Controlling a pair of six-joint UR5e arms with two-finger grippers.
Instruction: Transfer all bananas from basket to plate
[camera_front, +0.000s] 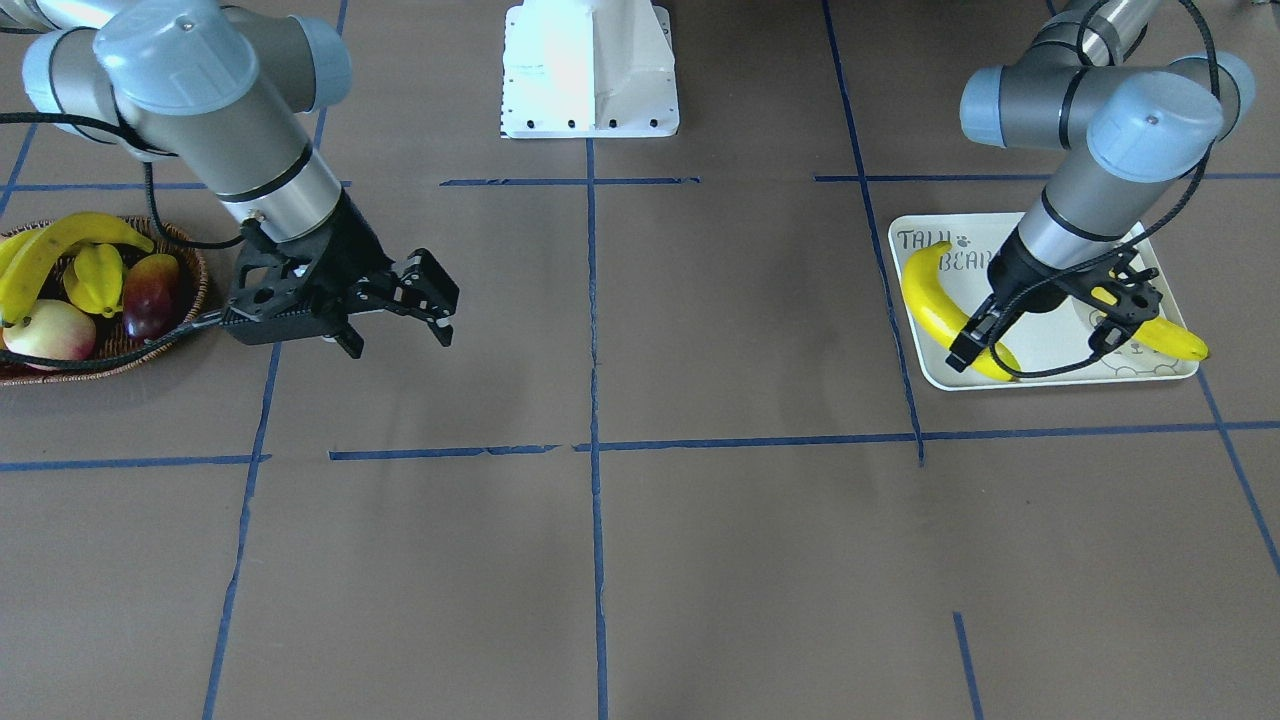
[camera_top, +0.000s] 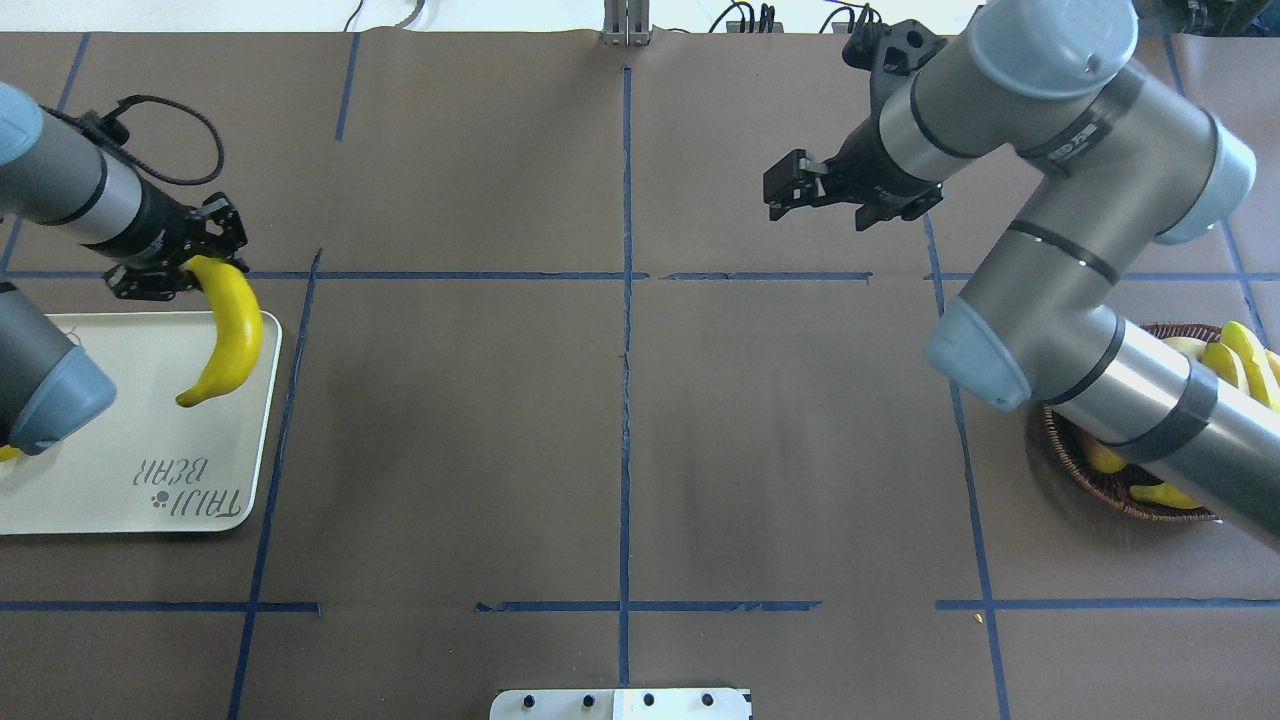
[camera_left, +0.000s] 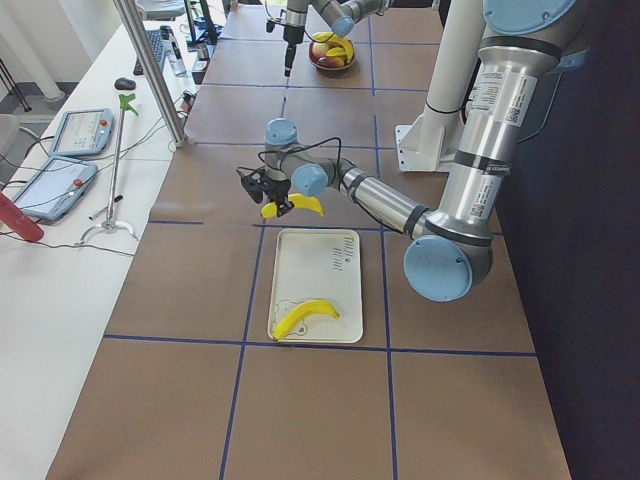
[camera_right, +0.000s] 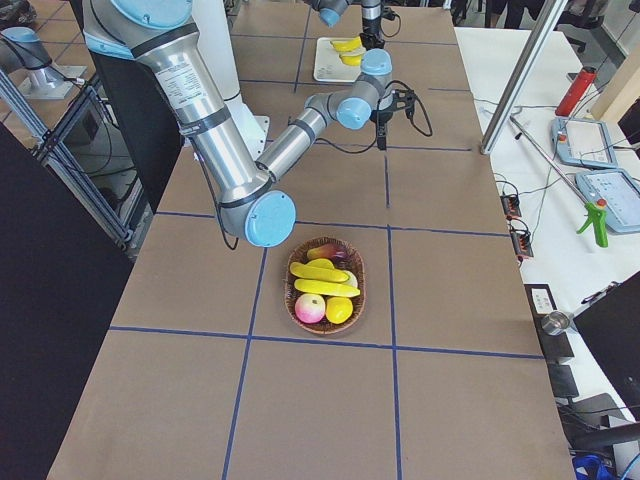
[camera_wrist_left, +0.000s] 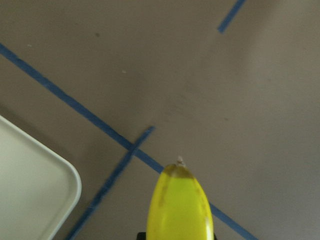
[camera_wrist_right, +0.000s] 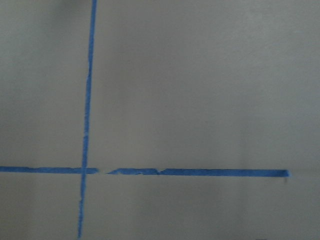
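My left gripper (camera_top: 188, 264) is shut on one end of a yellow banana (camera_top: 228, 335), held in the air over the front edge of the cream plate (camera_top: 130, 420). Its tip (camera_wrist_left: 179, 205) fills the bottom of the left wrist view. A second banana (camera_front: 1175, 342) lies on the plate. The wicker basket (camera_front: 192, 300) holds two more bananas (camera_right: 320, 272), one of them (camera_front: 60, 245) lying across the top. My right gripper (camera_front: 400, 335) hangs open and empty over bare table beside the basket.
A starfruit (camera_front: 95, 278), a red mango (camera_front: 150, 295) and a pink round fruit (camera_front: 48, 332) share the basket. The white robot base (camera_front: 590, 70) stands at the table's back middle. A side bench with tablets (camera_left: 75, 130) and a metal pole (camera_left: 150, 70) lies beyond the table.
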